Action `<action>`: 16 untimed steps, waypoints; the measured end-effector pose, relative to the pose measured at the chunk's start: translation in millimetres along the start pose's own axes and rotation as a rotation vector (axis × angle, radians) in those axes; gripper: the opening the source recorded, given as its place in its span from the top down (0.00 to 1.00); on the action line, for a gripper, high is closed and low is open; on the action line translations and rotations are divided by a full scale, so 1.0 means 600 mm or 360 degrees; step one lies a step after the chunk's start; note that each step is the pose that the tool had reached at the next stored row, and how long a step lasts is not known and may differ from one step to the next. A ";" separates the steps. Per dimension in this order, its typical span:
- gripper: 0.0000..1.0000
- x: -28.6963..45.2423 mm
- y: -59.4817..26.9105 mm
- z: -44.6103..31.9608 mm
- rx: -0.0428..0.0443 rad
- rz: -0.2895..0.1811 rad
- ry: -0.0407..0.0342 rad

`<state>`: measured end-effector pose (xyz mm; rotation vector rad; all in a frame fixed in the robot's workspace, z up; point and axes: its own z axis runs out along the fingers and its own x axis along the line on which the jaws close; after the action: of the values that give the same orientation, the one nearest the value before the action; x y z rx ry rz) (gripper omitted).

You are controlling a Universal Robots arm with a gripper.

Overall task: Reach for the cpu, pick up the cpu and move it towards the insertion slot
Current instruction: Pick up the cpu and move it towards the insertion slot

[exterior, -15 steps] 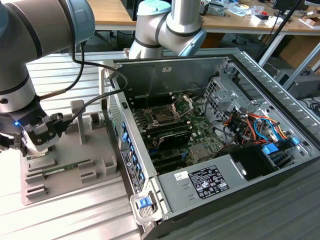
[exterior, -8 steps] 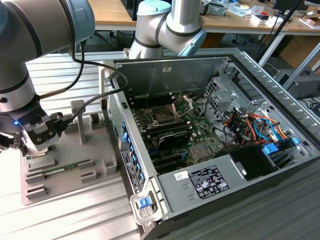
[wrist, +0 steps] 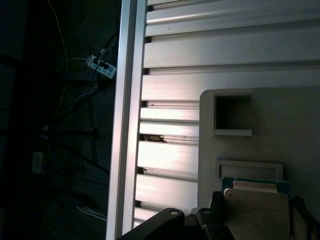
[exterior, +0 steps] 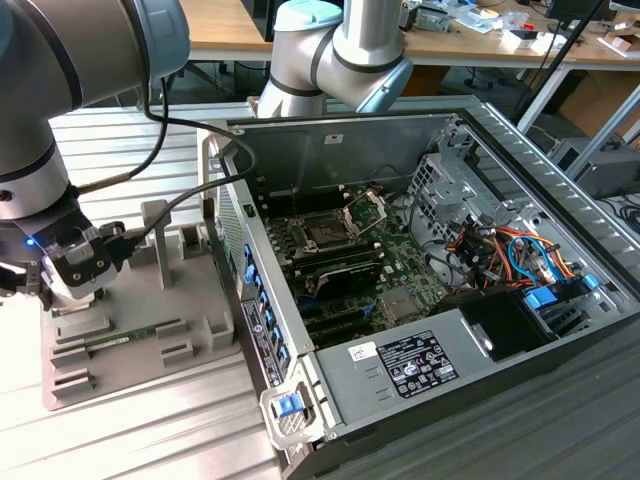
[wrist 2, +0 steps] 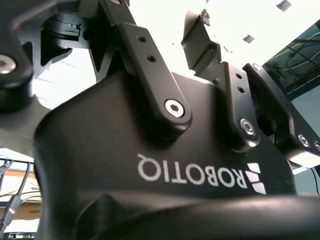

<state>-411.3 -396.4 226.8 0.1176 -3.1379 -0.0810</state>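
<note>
Alignment matters most for this step, judging by where things lie. At the exterior view's left, the black robot hand (exterior: 72,288) hangs low over a grey moulded parts fixture (exterior: 195,335) that rests on the ribbed aluminium worktop (exterior: 150,430). In the first wrist view, the small flat square cpu with its pale silver-cream metal top (wrist: 256,210) sits right at the hand, above the fixture's surface and near an empty square recess (wrist: 232,116). I cannot tell whether the hand is clenched on the chip or released. A sound grasp would take the chip square on two opposite edges and keep it level, since a tilted chip is likely to slip or seat badly. The long thin green memory stick (exterior: 120,340) lies on the fixture just beside the hand and is best left untouched. Further right stands the open grey steel computer case (exterior: 270,345), whose near wall any carry must clear. Inside it, well apart from the hand, is the insertion slot (exterior: 325,236), a small dark square socket ringed by green circuit board. Its silver hinged frame (exterior: 366,210) appears swung up.
</note>
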 end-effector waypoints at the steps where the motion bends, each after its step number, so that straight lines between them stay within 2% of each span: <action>1: 0.45 0.000 0.000 -0.001 0.0000 0.0000 0.0000; 16: 0.45 0.000 0.001 -0.012 0.0000 0.0000 0.0000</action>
<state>-411.3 -396.4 233.9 0.1176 -3.1380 -0.0812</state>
